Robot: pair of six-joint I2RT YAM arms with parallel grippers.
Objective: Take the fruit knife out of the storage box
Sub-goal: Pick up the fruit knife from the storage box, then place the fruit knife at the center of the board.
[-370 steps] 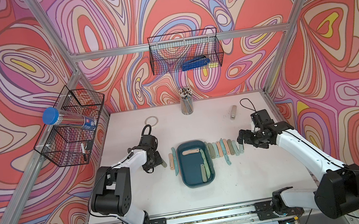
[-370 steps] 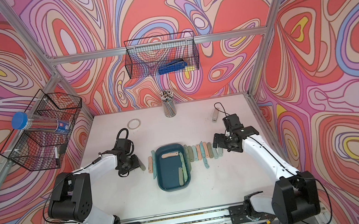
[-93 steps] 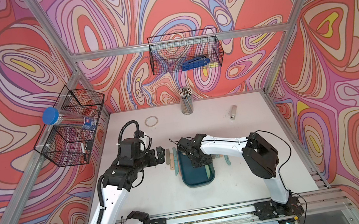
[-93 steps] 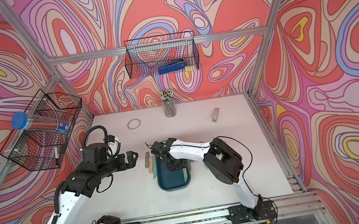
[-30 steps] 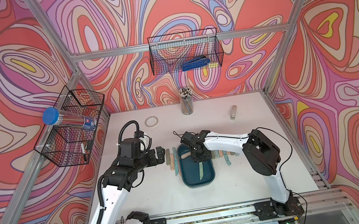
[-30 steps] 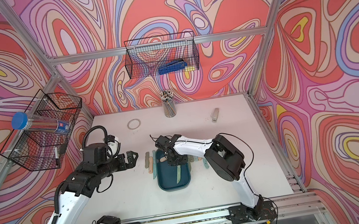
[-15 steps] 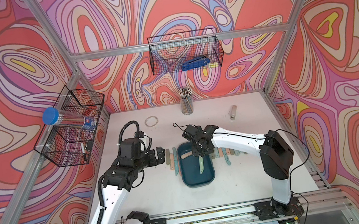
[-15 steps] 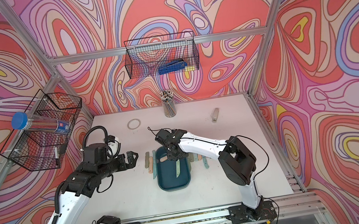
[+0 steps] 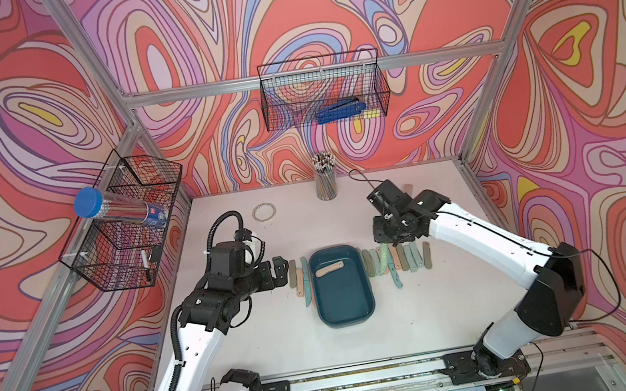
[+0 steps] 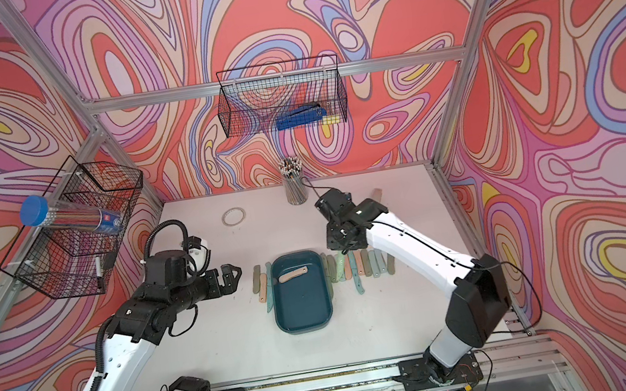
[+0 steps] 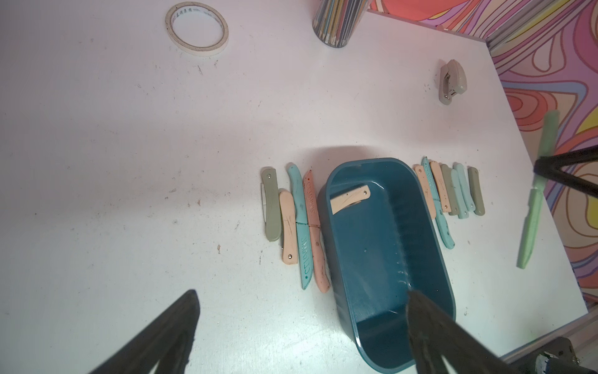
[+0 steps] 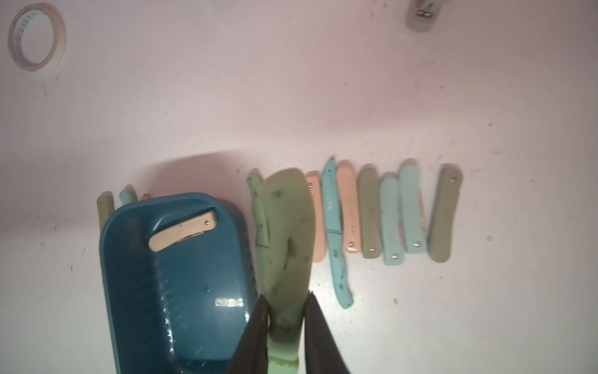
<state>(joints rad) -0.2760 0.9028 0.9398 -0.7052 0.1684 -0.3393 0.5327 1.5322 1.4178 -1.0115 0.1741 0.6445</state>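
Pinching the green fruit knife (image 12: 286, 226), right jaws hover beside the storage box (image 12: 194, 291) — left jaws gape.

storage box (image 9: 344, 303): we see plain dark teal.
beige fruit knife (image 9: 329, 269): we see a pale beige handle with a silver rivet.
green fruit knife (image 12: 288, 226): we see light green with dark smudges.
knives on the table (image 12: 369, 213): we count peach, turquoise, pale aqua and olive grey.
table (image 9: 261, 338): we see white with dark scuffs.
walls (image 9: 316, 6): we see swirls of red, pink, lilac, blue and yellow, outlined dark.
wire baskets (image 9: 321, 77): we see black.
tape roll (image 11: 196, 27): we see cream.
arms (image 9: 477, 239): we see white shells, black joints.
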